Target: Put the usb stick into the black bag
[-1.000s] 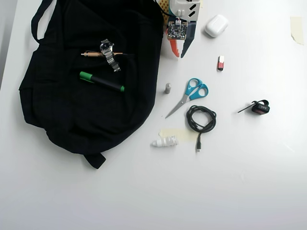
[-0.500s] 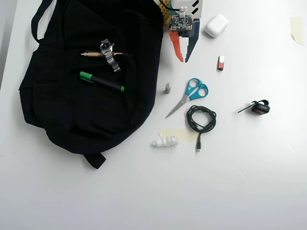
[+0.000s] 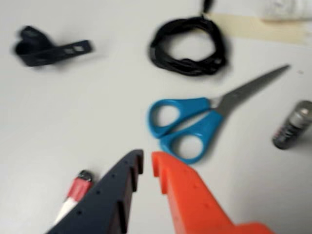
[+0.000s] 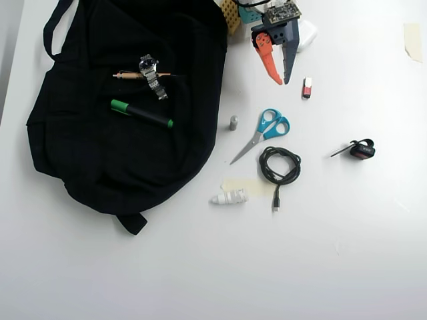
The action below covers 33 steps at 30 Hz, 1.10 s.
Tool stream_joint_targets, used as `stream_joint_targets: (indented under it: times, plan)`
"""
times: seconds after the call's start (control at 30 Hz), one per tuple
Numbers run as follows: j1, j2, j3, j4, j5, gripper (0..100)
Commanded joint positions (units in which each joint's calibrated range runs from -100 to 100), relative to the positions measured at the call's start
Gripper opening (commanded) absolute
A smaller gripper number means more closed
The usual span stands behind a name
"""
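Note:
The usb stick (image 4: 307,88), red with a white end, lies on the white table right of my gripper in the overhead view. In the wrist view it (image 3: 74,195) sits at the lower left, partly hidden behind the dark finger. My gripper (image 4: 283,81) has one orange and one dark finger, nearly closed, with nothing between them; in the wrist view it (image 3: 147,163) hovers above the table near the scissors. The black bag (image 4: 127,100) fills the upper left of the overhead view, with a watch, a pen and a marker lying on it.
Blue-handled scissors (image 3: 195,124) (image 4: 263,133), a coiled black cable (image 3: 187,46) (image 4: 280,165), a small grey cylinder (image 3: 292,126) (image 4: 233,123), a black clip (image 3: 46,48) (image 4: 360,149), a white ribbed piece (image 4: 230,197) and tape strips (image 4: 412,40) lie on the table.

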Motion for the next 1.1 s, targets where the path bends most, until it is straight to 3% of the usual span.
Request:
stream_joint_targets:
  times: [0.0, 0.23, 0.5, 1.07]
  plan:
    - [0.09, 5.71, -8.36, 3.02, 0.27, 2]
    - [0.31, 34.67, -26.78, 5.6, -0.25, 2]
    - [-2.9, 59.24, -45.92, 13.53, -8.38, 2]
    - [-19.28, 65.38, -48.35, 14.04, -22.23, 3]
